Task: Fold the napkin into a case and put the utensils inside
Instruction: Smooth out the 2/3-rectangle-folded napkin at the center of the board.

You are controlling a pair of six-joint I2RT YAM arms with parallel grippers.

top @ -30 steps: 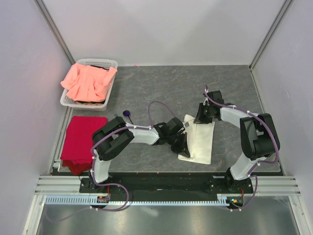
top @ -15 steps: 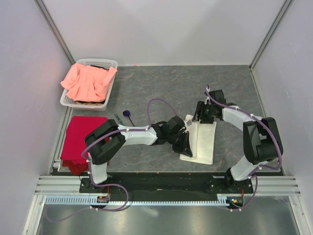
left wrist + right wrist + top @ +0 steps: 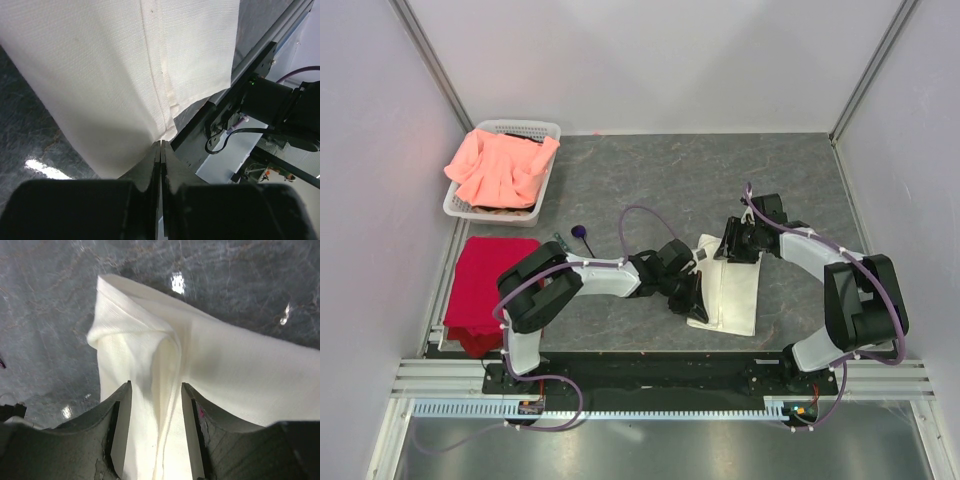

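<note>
Napkin (image 3: 732, 295): cream-white and folded into a long narrow panel. It lies flat on the dark marbled counter (image 3: 650, 180), right of centre, with its long side running near to far. No utensils rest on it.

Left end effector (image 3: 688, 296): reaches in from the left to the napkin's left edge, toward the near end. In the left wrist view its fingers (image 3: 150, 165) are clenched together, with no gap showing. The tips are just over the napkin's edge, and a stitched seam in the cloth runs straight down into them.

Right end effector (image 3: 738, 246): sits at the napkin's far end. In the right wrist view it is released (image 3: 156, 425). Its two fingers (image 3: 120, 430) stand apart and straddle the cloth. The napkin (image 3: 235, 375) puckers up into a soft ridge between and just past the tips, and the far-left corner is rumpled and raised. The fingers are not squeezing the ridge.

Purple-headed utensil (image 3: 579, 232): lies on the counter just beyond the left arm's forearm, well apart from the napkin. Its thin handle points to the near side. A second slim piece shows just to its left but is too small to identify.

Far-left corner: a white basket (image 3: 548, 130) holds a salmon-pink cloth (image 3: 498, 165). Nearer, along the left edge, lies a folded red cloth (image 3: 490, 280).
</note>
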